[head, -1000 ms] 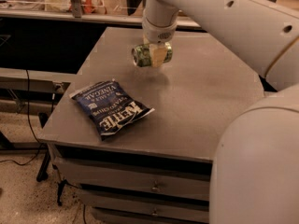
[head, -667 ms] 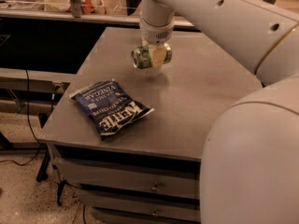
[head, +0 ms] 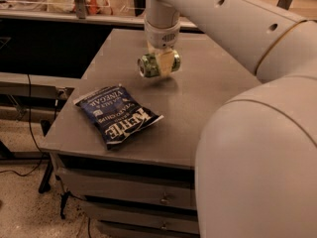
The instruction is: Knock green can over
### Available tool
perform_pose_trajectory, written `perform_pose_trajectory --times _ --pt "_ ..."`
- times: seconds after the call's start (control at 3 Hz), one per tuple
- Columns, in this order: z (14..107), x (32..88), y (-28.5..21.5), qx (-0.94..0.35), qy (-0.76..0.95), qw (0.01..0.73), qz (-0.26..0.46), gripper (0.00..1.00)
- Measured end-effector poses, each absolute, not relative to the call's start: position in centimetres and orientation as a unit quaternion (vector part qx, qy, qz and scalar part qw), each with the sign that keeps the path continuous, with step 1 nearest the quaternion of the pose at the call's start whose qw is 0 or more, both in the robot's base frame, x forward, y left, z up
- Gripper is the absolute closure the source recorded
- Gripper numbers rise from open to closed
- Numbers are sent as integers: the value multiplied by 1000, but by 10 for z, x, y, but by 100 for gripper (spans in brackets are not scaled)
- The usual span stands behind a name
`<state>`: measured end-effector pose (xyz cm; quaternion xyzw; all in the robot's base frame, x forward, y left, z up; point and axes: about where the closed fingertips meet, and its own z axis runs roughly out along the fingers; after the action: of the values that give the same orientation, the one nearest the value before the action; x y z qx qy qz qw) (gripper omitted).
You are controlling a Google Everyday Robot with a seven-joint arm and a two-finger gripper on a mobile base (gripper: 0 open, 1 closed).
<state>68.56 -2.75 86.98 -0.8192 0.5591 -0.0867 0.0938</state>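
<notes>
The green can (head: pixel 147 66) lies on its side in my gripper (head: pixel 161 64), its silver end turned to the left. It sits at the middle of the grey table (head: pixel 213 90), just above the top, with its shadow under it. The gripper comes straight down from the white arm, and its pale fingers (head: pixel 167 62) are opening around the can's body. The can does not touch the table.
A dark blue Kettle chips bag (head: pixel 116 114) lies flat near the table's front left corner. Drawers (head: pixel 129 192) sit under the table top. The arm's large white body (head: pixel 257 162) fills the right foreground. A counter with clutter (head: pixel 59 4) runs behind.
The gripper, still around the sideways can, has moved slightly down and toward the camera. The chips bag has not moved.
</notes>
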Motion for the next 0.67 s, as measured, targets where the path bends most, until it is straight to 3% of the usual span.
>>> perform_pose_trajectory --times 0.33,0.67 --pt "866 684 -26 -821 558 85 -80 12" --pt "863 684 -25 -822 558 81 -76 0"
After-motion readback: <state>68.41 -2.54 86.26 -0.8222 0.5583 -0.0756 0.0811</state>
